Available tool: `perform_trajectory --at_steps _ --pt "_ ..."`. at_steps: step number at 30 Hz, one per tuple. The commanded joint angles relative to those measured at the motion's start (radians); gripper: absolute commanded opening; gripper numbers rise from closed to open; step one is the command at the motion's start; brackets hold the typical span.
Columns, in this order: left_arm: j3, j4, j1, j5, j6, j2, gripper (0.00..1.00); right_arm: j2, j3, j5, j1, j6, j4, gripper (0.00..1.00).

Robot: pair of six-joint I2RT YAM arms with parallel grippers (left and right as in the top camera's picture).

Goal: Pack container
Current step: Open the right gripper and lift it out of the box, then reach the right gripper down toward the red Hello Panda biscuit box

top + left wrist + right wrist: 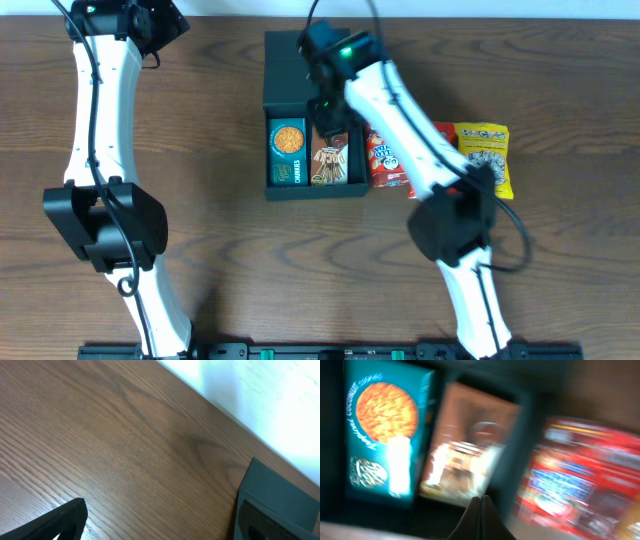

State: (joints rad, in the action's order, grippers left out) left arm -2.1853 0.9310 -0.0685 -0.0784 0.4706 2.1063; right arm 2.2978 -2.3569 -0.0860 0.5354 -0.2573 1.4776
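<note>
The container (283, 95) is a black box, open, with its flap lid lying flat behind it. Inside lie a teal snack carton with an orange circle (287, 150) and a brown packet (331, 160). Both show blurred in the right wrist view, the carton (380, 435) left of the brown packet (465, 455). My right gripper (325, 108) hovers over the box's back half; its fingers (481, 505) are pressed together and empty. My left gripper (158, 22) is at the far left of the table, apart from the box. One of its fingers (62, 521) shows wide to the side, and a box corner (280, 495) at the right.
A red snack packet (383, 155) lies just right of the box, also in the right wrist view (580, 480). A yellow packet (485, 155) lies further right, with another red packet (444, 132) partly under my right arm. Bare wooden table (220, 250) surrounds them.
</note>
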Motion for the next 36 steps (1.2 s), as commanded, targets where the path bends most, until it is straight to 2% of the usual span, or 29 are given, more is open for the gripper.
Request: perform_trajectory --at_steps 1,7,10,12,16,21,22,23,25,26,27,29,36 --pt "0.003 -0.002 -0.004 -0.007 -0.014 -0.001 0.98 -0.095 -0.028 -0.222 -0.053 0.026 0.039 0.01" --pt "0.003 -0.002 -0.004 -0.014 -0.014 -0.001 0.98 -0.097 0.006 -0.175 -0.182 0.128 0.071 0.02" --pt "0.003 -0.002 -0.004 -0.035 -0.014 -0.001 0.96 -0.097 0.051 -0.021 -0.278 0.171 0.038 0.02" --pt "0.003 -0.003 -0.004 -0.036 -0.014 -0.001 0.96 -0.097 0.087 0.014 -0.316 0.169 0.019 0.02" --pt "0.003 -0.005 -0.004 -0.036 -0.013 -0.001 0.96 -0.097 0.233 0.113 -0.362 0.169 -0.061 0.01" --pt "0.003 -0.017 -0.004 -0.036 -0.014 -0.001 0.95 -0.097 0.428 0.145 -0.353 0.158 -0.186 0.04" --pt "0.003 -0.02 -0.004 -0.036 -0.014 -0.001 0.95 -0.097 0.439 0.156 -0.348 0.158 -0.198 0.18" --pt "0.003 -0.022 -0.004 -0.036 -0.014 -0.001 0.95 -0.097 0.452 0.17 -0.336 0.158 -0.213 0.43" --pt "0.003 -0.024 -0.004 -0.036 -0.014 -0.001 0.95 -0.097 0.467 0.182 -0.315 0.158 -0.239 0.65" --pt "0.003 -0.023 -0.004 -0.036 -0.014 -0.001 0.95 -0.097 0.47 0.18 -0.302 0.158 -0.249 0.82" --pt "0.003 -0.023 -0.004 -0.035 -0.014 -0.001 0.95 -0.097 0.473 0.18 -0.293 0.158 -0.257 0.9" --pt "0.003 -0.023 -0.004 -0.035 -0.014 -0.001 0.95 -0.097 0.479 0.18 -0.278 0.158 -0.271 0.99" --pt "0.003 -0.019 -0.004 -0.035 -0.014 -0.001 0.95 -0.097 0.546 0.171 -0.239 0.158 -0.351 0.99"
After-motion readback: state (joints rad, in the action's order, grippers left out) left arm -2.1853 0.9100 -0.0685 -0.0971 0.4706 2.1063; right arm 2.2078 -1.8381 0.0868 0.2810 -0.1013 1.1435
